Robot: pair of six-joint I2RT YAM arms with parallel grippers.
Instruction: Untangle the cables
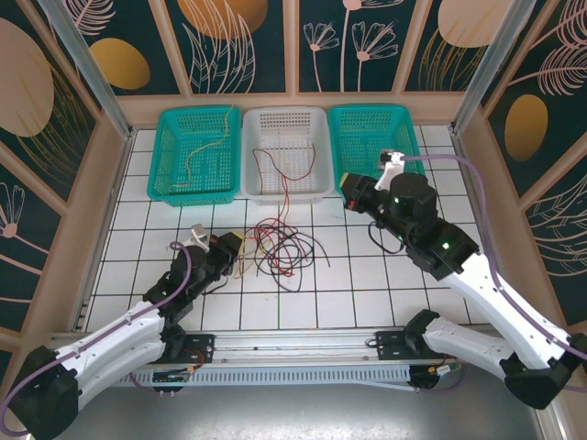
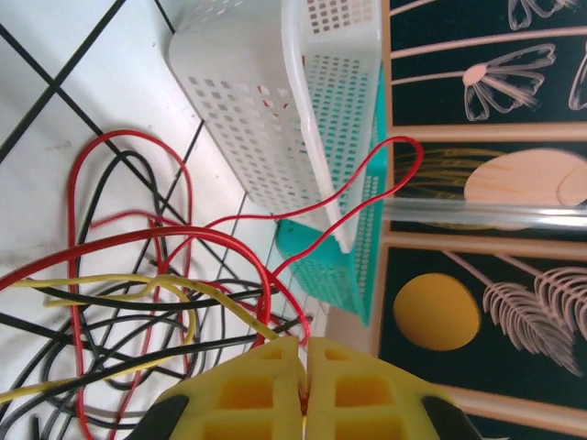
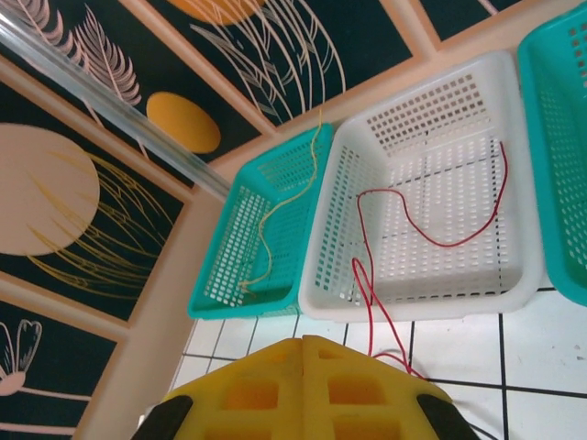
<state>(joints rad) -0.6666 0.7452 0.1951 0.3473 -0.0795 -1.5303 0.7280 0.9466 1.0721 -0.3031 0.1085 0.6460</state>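
Three perforated plastic baskets stand in a row, touching side to side, against the far wall of a boxed-in work table: a teal basket (image 1: 156, 165) on the left, a white basket (image 1: 286, 195) in the middle and a second teal basket (image 1: 371, 109) on the right. The tabletop (image 1: 348, 284) is white, ruled into squares by dark grid lines. Dark wall panels (image 1: 225, 37), printed with gold discs and pale outlined leaves and flowers and framed in tan strips, enclose the table on three sides. Slanting metal posts rise at the far left corner (image 1: 87, 69) and the far right corner (image 1: 500, 64). A metal rail (image 1: 293, 344) runs along the near edge, with a perforated strip (image 1: 303, 376) just below it.
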